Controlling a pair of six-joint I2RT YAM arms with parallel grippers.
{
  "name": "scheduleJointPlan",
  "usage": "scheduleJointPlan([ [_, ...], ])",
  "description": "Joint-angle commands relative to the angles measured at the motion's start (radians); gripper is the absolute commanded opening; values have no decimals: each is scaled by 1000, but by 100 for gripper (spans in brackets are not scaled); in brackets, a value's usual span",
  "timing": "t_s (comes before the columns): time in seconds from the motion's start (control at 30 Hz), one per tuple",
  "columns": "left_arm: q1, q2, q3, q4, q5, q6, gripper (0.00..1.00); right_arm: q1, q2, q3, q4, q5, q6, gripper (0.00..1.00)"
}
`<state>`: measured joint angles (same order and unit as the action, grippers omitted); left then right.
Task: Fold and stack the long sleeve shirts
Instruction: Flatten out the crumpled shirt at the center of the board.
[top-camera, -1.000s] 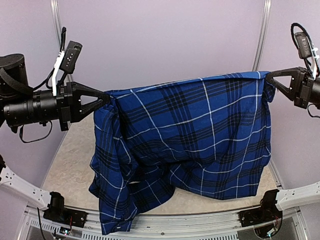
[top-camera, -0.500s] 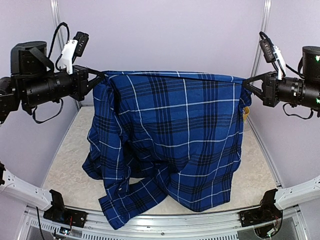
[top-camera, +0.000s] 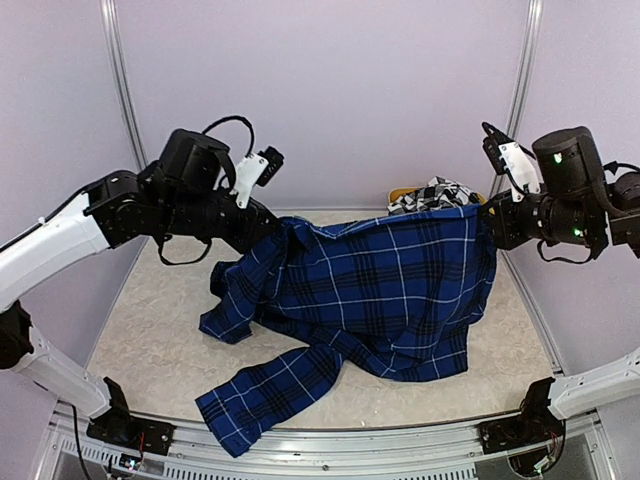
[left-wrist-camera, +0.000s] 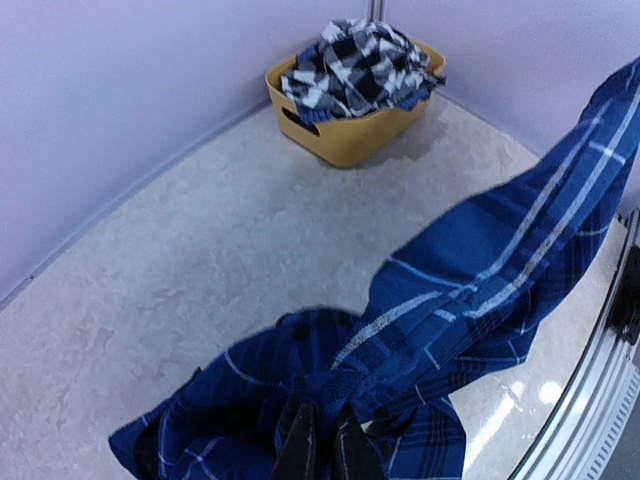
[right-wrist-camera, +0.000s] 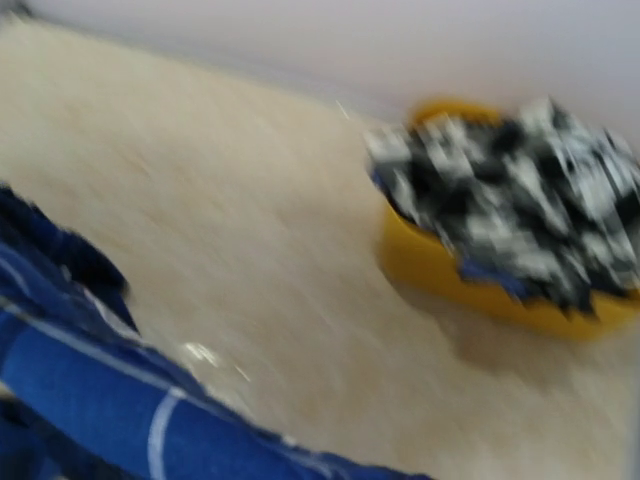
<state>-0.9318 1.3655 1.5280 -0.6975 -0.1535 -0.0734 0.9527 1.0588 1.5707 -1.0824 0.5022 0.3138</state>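
Pale lilac walls (top-camera: 350, 90) close in the back and both sides, joined at the corners by slim grey metal posts (top-camera: 522, 70). The table (top-camera: 150, 330) has a beige, stone-flecked top, evenly lit, edged in front by a curved metal rail (top-camera: 400, 447).

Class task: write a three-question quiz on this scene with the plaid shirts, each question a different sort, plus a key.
1. True or false: the blue plaid shirt is already neatly folded.
2. Where is the black-and-white checked shirt? A in the yellow tub; B on an arm; C under the blue one.
3. Fill in: the blue plaid shirt is held by ___ grippers.
Key: 1 false; 2 A; 3 both, left gripper and right gripper.
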Motion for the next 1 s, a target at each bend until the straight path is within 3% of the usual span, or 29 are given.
scheduleJointPlan([
  [0.0, -29, 87, -116, 118, 134, 24, 6, -19, -7, -61, -104, 134, 100, 0],
  [0.23, -180, 272, -161, 158, 223, 72, 15, -111, 3, -145, -144, 155, 113, 0],
  [0.33, -168, 270, -216, 196, 210, 60, 34, -151, -12, -185, -113, 140, 84, 0],
  [0.43, -124, 189, -310, 276, 240, 19, 68, -210, -24, -229, -85, 116, 53, 0],
  [0.53, -63, 56, -423, 379, 296, -34, 89, -250, -37, -268, -52, 87, 23, 0],
  [0.63, 14, -73, -545, 485, 309, -116, 93, -278, -41, -283, -27, 68, 0, 0],
  [0.73, 104, -130, -628, 536, 285, -209, 90, -294, -44, -278, -13, 58, -20, 0],
  [0.83, 164, -125, -694, 581, 310, -304, 85, -303, -44, -264, -7, 54, -36, 0],
  [0.97, 164, -70, -730, 614, 343, -316, 85, -318, -44, -236, -10, 56, -56, 0],
])
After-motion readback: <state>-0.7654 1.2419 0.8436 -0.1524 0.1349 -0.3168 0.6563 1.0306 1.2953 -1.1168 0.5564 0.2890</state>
